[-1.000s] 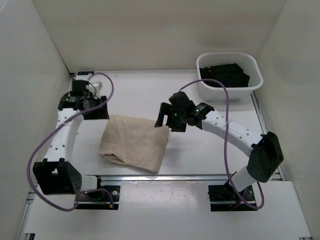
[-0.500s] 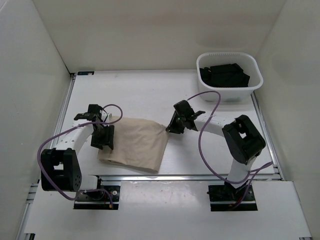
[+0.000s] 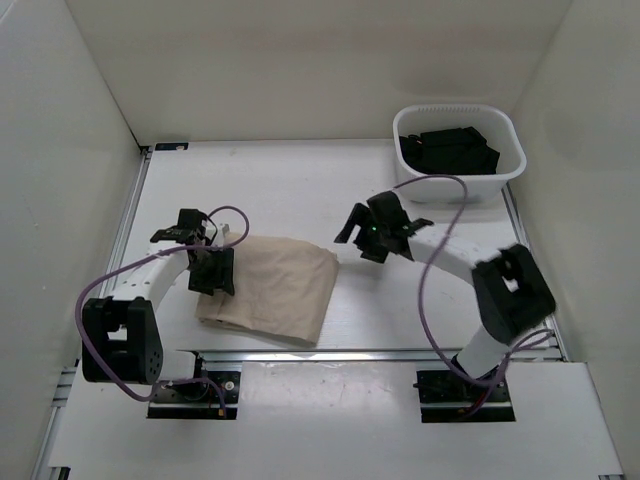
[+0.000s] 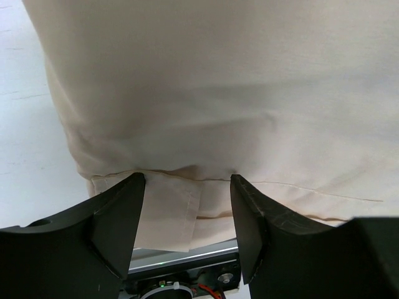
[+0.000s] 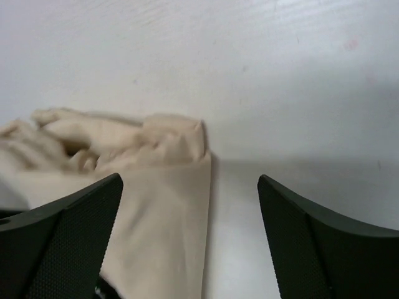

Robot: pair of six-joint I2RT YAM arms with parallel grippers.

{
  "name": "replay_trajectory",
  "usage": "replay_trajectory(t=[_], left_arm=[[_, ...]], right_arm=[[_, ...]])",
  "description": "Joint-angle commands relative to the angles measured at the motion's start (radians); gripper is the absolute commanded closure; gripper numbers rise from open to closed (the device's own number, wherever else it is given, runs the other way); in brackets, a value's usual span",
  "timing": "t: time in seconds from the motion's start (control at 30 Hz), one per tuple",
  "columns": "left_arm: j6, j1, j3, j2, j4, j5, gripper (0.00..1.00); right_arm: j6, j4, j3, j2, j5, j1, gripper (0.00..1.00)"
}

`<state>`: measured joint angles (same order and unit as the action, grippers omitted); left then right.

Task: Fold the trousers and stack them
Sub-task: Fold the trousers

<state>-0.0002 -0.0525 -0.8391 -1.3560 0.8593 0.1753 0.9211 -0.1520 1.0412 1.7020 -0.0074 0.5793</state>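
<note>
L claw (image 4: 184, 182) spread wide at folded trousers' (image 3: 278, 288) L edge. R claw (image 5: 190, 184) also released, nr their far-R corner.

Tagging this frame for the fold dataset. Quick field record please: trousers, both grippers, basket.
trousers: beige trousers, folded into a compact rectangle, lying flat on the table
left gripper: left gripper open at the trousers' left edge, fingers either side of a hem fold
right gripper: right gripper open by the far right corner, no cloth between its fingers
basket: white basket at the far right, holding black garments
trousers vs basket: apart
</note>
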Motion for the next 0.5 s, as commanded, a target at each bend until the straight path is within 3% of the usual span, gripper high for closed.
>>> replay_trajectory(t=[0.0, 0.07, 0.23, 0.37, 0.47], left_arm=[[0.0, -0.004, 0.027, 0.046, -0.025, -0.008, 0.31], [0.0, -0.004, 0.04, 0.046, -0.025, -0.008, 0.3], [0.0, -0.004, 0.038, 0.021, -0.034, 0.001, 0.3], [0.0, 0.005, 0.015, 0.023, -0.034, 0.001, 0.3], [0.0, 0.005, 0.015, 0.023, -0.034, 0.001, 0.3]], right_arm=[[0.035, 0.131, -0.174, -0.253, 0.011, 0.022, 0.06], [0.045, 0.152, -0.204, -0.254, -0.057, 0.074, 0.01], [0.087, 0.121, -0.101, -0.053, -0.126, 0.241, 0.01], [0.196, 0.201, -0.13, -0.002, -0.1, 0.252, 0.01], [0.196, 0.122, -0.083, 0.047, -0.08, 0.272, 0.01]])
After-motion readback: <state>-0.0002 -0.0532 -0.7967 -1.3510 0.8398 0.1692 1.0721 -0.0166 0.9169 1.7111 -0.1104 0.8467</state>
